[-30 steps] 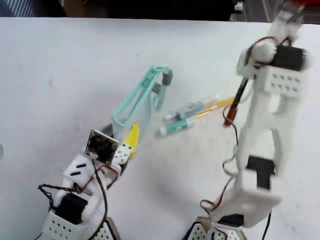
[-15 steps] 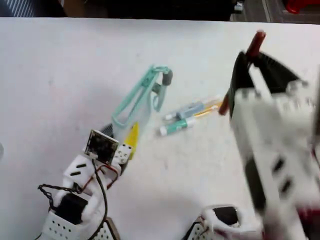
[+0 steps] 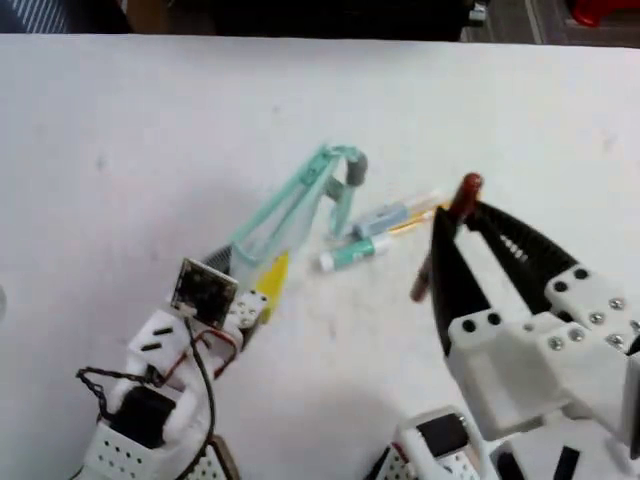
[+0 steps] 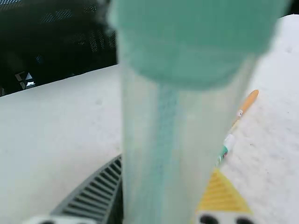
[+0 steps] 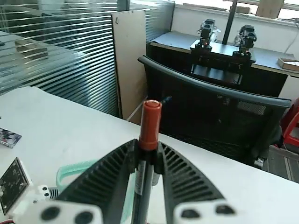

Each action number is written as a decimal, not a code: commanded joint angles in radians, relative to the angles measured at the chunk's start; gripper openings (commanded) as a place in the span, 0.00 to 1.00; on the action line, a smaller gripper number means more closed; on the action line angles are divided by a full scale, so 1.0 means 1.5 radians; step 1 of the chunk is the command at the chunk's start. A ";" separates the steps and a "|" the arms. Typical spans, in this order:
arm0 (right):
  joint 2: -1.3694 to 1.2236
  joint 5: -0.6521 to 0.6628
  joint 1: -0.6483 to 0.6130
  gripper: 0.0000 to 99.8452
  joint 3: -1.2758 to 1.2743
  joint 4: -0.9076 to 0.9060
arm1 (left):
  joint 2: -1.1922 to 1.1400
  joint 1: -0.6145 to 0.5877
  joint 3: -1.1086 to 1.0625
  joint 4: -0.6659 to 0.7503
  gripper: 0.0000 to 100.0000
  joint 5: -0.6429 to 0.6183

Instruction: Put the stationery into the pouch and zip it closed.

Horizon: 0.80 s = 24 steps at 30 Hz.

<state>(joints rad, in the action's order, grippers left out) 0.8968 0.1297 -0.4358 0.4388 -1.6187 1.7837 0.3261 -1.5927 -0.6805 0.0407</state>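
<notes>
A clear pouch [image 3: 300,205] with teal edging is held up at a slant off the table, my left gripper [image 3: 243,268] shut on its lower end. In the left wrist view the pouch [image 4: 163,121] rises between the yellow finger [image 4: 219,192] and the grey finger [image 4: 93,200]. Close to the right of the pouch's upper end, my right gripper [image 3: 456,214] is shut on a red-brown pen [image 3: 447,235]. That pen [image 5: 149,126] stands up between the black fingers [image 5: 107,175]. Three pens lie beside the pouch: a grey-blue one [image 3: 378,217], a green-white one [image 3: 354,252] and an orange one [image 3: 425,215].
The white table [image 3: 130,130] has free room at the left and the back. The table's far edge runs along the back, with a dark chair [image 5: 219,116] and window blinds beyond it. The left arm's camera board [image 5: 12,191] sits near the pouch's teal rim [image 5: 74,170].
The right arm has swung down from the far right toward the near side, carrying the red-brown pen closer to the pouch. The pouch's upper end has shifted slightly to the right.
</notes>
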 commanded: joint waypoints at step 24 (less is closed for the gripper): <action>-0.091 0.007 -0.220 0.02 -0.348 0.412 | 0.002 -0.005 0.005 -0.005 0.18 -0.003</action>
<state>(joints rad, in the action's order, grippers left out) 0.7633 0.1327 -0.7580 -0.0644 -0.9989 1.7837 0.3261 -1.5927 -0.6805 0.0407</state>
